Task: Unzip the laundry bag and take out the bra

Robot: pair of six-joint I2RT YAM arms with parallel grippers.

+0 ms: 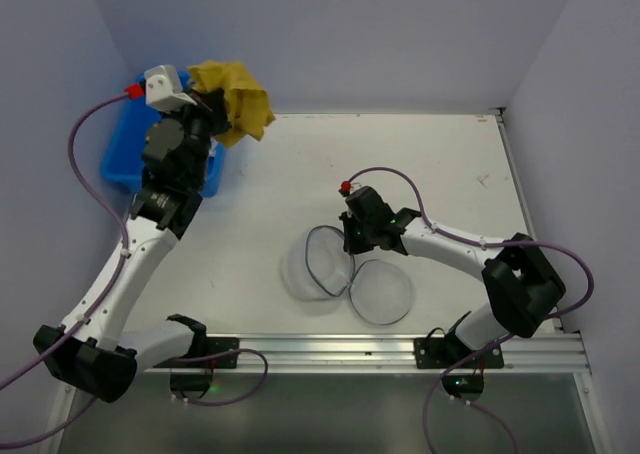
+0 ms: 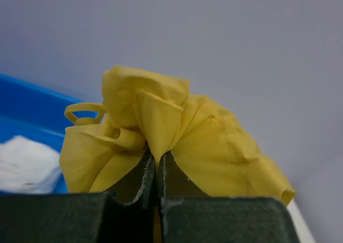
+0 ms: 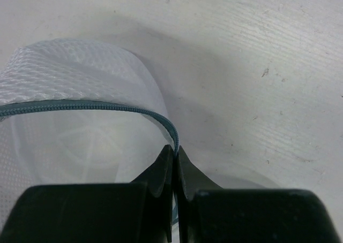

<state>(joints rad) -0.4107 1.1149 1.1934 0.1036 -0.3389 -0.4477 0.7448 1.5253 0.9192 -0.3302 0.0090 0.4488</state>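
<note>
The yellow bra (image 1: 240, 99) hangs crumpled from my left gripper (image 1: 208, 109), high over the back-left corner by the blue tub. In the left wrist view the jaws (image 2: 158, 158) are shut on a fold of the bra (image 2: 161, 120), a strap loop sticking out left. The laundry bag (image 1: 318, 264), white translucent mesh, lies unzipped at the table's middle front with its round flap (image 1: 381, 291) folded open to the right. My right gripper (image 1: 350, 236) is shut on the bag's dark zip rim (image 3: 107, 108), pinched at the fingertips (image 3: 174, 152). The bag's inside looks hollow.
A blue plastic tub (image 1: 128, 154) stands at the back left under the left arm, something white (image 2: 24, 162) lying in it. Purple walls close the back and sides. A metal rail (image 1: 380, 349) runs along the front edge.
</note>
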